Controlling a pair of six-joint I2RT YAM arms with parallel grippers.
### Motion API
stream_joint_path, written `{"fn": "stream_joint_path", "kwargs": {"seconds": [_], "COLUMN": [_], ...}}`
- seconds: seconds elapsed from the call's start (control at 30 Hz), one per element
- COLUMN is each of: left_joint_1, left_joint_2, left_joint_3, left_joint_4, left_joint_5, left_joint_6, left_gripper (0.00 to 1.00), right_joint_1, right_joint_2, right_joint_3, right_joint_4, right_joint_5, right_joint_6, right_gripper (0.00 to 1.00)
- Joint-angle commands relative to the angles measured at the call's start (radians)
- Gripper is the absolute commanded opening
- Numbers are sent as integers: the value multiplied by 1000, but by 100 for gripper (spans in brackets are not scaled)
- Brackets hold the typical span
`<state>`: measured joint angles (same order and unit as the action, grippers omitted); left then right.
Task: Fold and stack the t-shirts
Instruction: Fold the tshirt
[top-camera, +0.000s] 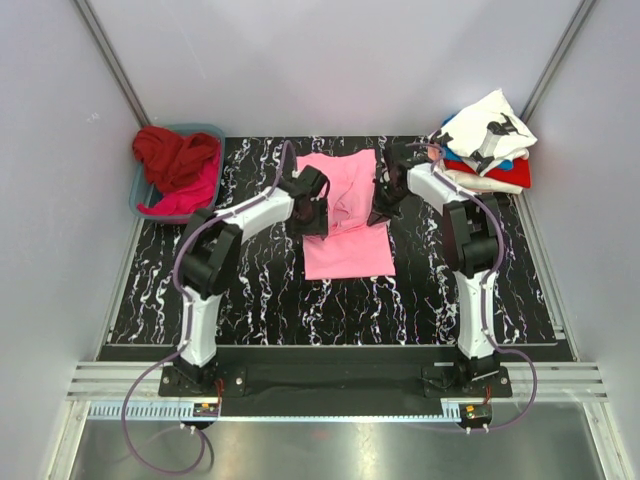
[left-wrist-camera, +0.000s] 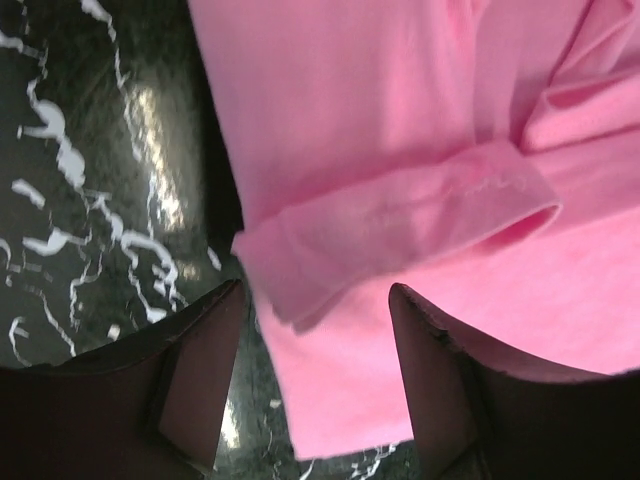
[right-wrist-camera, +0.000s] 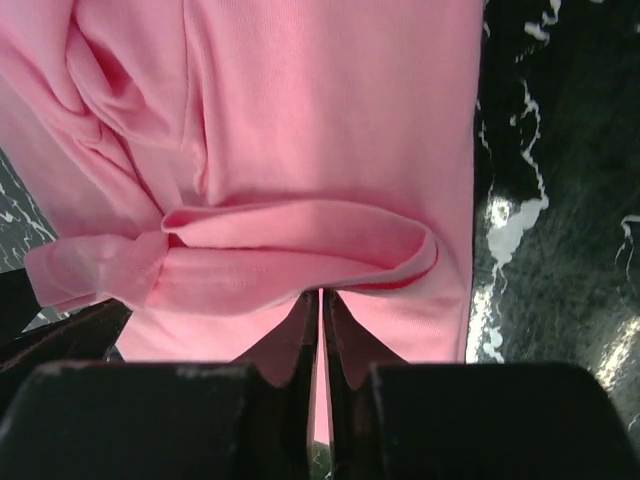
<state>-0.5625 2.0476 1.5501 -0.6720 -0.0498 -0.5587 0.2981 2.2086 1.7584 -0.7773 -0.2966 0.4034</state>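
Left gripper (top-camera: 318, 208) and right gripper (top-camera: 384, 205) are hanging at either side edge of the light pink t-shirt (top-camera: 345, 252), which is lying mid-table, as we are seeing it from the top view. At the far left corner a blue basket (top-camera: 137, 192) is holding a dark red shirt (top-camera: 172, 152) and a magenta shirt (top-camera: 192, 196), both bunched. At the far right a white printed shirt (top-camera: 490, 128) is topping a pile over a blue shirt (top-camera: 458, 165) and a red shirt (top-camera: 512, 178). Bare marbled table (top-camera: 250, 295) is showing in front of the pink shirt and at both its sides.

From the left wrist, we are watching the fingers (left-wrist-camera: 215, 340) standing spread, straddling the shirt's edge, with a folded sleeve (left-wrist-camera: 400, 220) lying just past them.

From the right wrist, we are seeing the fingers (right-wrist-camera: 290, 335) pressed together, tips touching the rolled sleeve; whether cloth is caught, we cannot tell. Open table is running along the shirt's straight edge.
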Motion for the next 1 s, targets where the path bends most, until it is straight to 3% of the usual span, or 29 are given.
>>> {"fn": "stream_joint_path", "kwargs": {"seconds": [0.0,0.17,0.4,0.5,0.57,0.63,0.67,0.7,0.77,0.9,0.97], "left_joint_1": [4,30,102,108,108,101,96,95,82,59,41], "left_joint_2": [54,120,210,172,85,-31,-71,-114,-234,-432,-480], "left_joint_3": [105,212,496,506,414,264,207,146,-48,-362,-505], "left_joint_4": [-12,-83,-236,-256,-220,-161,-141,-117,-23,208,280], "left_joint_5": [-54,-111,-177,-177,-133,-101,-85,-69,1,114,162], "left_joint_6": [34,83,131,134,126,102,88,54,25,-91,-122], "left_gripper": [65,64,66,72,79,89,90,91,91,90,90], "right_joint_1": [-11,-48,-73,-73,-73,-73,-73,-73,-73,-73,-73], "right_joint_2": [45,95,184,114,42,-74,-152,-192,-312,-458,-499], "right_joint_3": [91,180,412,380,254,109,60,9,-164,-481,-554], "right_joint_4": [-53,-74,-181,-165,-119,-56,-22,-8,56,160,206], "right_joint_5": [36,27,42,57,88,114,119,123,99,5,-39], "right_joint_6": [-41,-34,-28,-31,-32,-28,-28,-22,-3,29,38], "right_gripper": [10,11,13,12,13,25,50,64,78,78,74]}}
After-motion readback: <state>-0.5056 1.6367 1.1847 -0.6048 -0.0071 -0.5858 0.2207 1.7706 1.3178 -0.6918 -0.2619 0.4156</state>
